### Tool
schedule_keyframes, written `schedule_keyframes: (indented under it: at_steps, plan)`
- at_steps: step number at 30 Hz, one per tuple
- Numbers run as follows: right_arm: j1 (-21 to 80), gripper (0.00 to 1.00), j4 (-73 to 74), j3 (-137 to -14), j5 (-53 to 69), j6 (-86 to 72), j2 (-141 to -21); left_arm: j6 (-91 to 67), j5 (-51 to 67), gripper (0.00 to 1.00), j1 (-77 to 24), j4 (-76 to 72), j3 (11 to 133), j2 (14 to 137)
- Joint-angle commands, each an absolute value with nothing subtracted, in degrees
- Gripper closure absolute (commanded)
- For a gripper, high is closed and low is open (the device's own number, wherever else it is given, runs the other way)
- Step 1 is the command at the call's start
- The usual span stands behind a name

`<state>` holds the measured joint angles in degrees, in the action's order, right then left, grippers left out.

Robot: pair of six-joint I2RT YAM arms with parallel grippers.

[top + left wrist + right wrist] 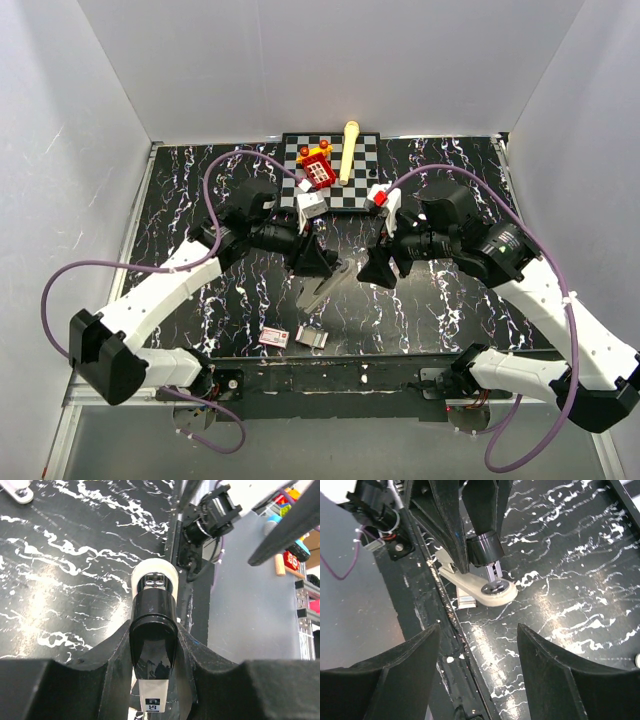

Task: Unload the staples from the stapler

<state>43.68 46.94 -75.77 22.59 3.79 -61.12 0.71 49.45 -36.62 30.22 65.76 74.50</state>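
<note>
My left gripper is shut on the stapler, holding it tilted well above the marbled black table. In the left wrist view the stapler runs away from me between the jaws of the left gripper, black top over a cream base. In the right wrist view its black top is lifted off the cream base. A small silvery strip, the staples, lies near the front edge, seen below the stapler as the staples. My right gripper stands open and empty just right of the stapler.
A red-and-white flat box lies left of the staples. At the back a checkered board carries a red block, a wooden pin and small toys. The table's front edge runs close by the staples.
</note>
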Motion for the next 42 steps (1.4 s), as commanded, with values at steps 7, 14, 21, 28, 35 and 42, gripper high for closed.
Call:
schedule_keyframes:
  at_steps: [7, 14, 21, 28, 35, 42]
  plan:
    - [46.05, 0.31, 44.39, -80.33, 29.44, 6.94, -61.52, 1.5, 61.08, 1.0, -38.41, 24.08, 64.34, 67.59]
    - [46.93, 0.33, 41.93, -80.59, 32.43, 7.21, -62.84, 1.84, 63.9, 1.0, -38.85, 23.73, 63.46, 66.62]
    - [47.81, 0.38, 40.69, -81.12, 33.75, 6.77, -64.33, 2.28, 64.16, 1.0, -39.11, 23.73, 63.02, 66.18]
    - [49.22, 0.44, 40.17, -80.42, 33.75, 6.42, -65.48, 2.02, 64.25, 1.0, -39.02, 23.47, 63.02, 65.31]
    - [50.27, 0.5, 39.9, -80.24, 34.19, 6.15, -66.09, 1.58, 64.25, 1.0, -39.02, 22.76, 62.84, 64.51]
    - [50.98, 0.56, 39.2, -79.54, 35.42, 5.8, -66.53, 0.79, 64.16, 1.0, -39.02, 21.53, 62.4, 63.37]
